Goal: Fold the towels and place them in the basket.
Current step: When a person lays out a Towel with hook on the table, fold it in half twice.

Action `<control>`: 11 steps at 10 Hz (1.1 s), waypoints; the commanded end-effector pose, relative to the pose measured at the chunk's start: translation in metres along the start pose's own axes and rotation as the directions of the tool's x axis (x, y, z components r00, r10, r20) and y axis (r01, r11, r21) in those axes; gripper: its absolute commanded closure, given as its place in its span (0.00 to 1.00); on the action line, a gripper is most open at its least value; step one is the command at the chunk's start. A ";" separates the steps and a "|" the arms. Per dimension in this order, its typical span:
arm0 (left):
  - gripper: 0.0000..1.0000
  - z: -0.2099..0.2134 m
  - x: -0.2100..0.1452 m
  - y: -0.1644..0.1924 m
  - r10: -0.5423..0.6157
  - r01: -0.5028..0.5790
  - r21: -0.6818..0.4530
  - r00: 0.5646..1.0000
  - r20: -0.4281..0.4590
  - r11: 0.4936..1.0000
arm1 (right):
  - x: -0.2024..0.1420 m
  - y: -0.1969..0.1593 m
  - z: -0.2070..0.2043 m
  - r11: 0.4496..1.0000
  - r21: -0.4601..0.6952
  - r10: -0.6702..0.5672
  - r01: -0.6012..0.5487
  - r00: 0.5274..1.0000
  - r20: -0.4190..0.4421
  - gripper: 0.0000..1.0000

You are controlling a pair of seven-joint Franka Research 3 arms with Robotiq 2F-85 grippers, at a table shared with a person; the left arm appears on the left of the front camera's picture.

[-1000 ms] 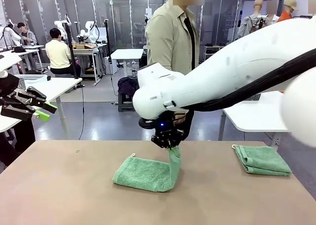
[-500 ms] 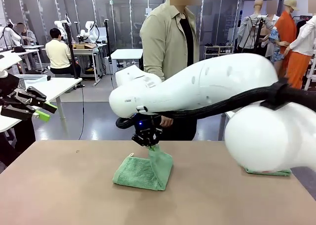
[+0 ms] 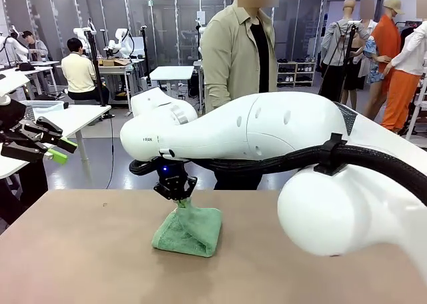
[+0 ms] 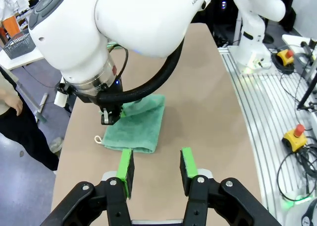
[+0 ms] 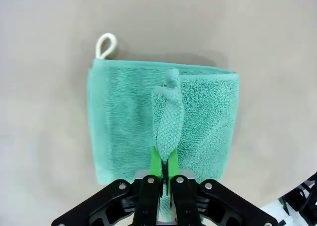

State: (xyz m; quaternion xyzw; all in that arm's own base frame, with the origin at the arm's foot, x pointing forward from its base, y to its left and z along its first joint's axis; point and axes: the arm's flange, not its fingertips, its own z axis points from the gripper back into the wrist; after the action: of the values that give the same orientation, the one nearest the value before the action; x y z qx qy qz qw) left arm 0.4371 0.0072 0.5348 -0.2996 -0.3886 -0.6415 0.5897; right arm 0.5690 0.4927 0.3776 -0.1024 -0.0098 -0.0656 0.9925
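A mint-green towel (image 3: 190, 232) lies on the brown table, folded over on itself, its white loop (image 5: 105, 45) at one corner. My right gripper (image 3: 175, 186) reaches across from the right and is shut on a pinched-up edge of the towel (image 5: 166, 122), held just above the folded layers. In the left wrist view the right gripper (image 4: 111, 115) sits over the towel (image 4: 141, 129). My left gripper (image 4: 156, 166) hovers open with nothing in it a little short of the towel, and shows raised at the far left as the left gripper (image 3: 47, 147). A dark mesh basket (image 4: 19, 43) stands on a white side table.
A person (image 3: 240, 64) stands at the table's far side, one hand (image 4: 12, 104) near the table end. The right arm's big white links (image 3: 320, 204) cover the table's right half. An arm base (image 4: 252, 32) and emergency-stop buttons (image 4: 296, 137) lie beside the table.
My right gripper has swept left with the towel's edge, laying it over the rest so the towel is now about three quarters as wide. The left arm has not moved.
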 end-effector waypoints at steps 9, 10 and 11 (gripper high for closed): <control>0.50 0.000 0.001 0.000 -0.007 0.007 0.007 1.000 0.012 1.000 | 0.002 0.011 -0.014 0.978 0.166 0.116 -0.128 0.990 0.078 0.86; 0.50 0.000 0.001 0.000 -0.007 0.007 0.007 1.000 0.012 1.000 | 0.000 0.011 -0.014 0.977 0.162 0.126 -0.136 0.989 0.071 0.75; 0.50 0.000 0.001 0.000 -0.007 0.007 0.007 1.000 0.012 1.000 | -0.003 0.009 -0.013 0.978 0.156 0.129 -0.138 0.989 0.070 0.67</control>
State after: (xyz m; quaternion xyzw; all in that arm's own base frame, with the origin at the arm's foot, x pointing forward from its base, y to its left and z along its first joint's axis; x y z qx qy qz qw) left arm 0.4371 0.0072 0.5348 -0.2995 -0.3886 -0.6415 0.5897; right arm 0.5784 0.5094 0.3579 -0.0279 -0.0469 -0.0058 0.9985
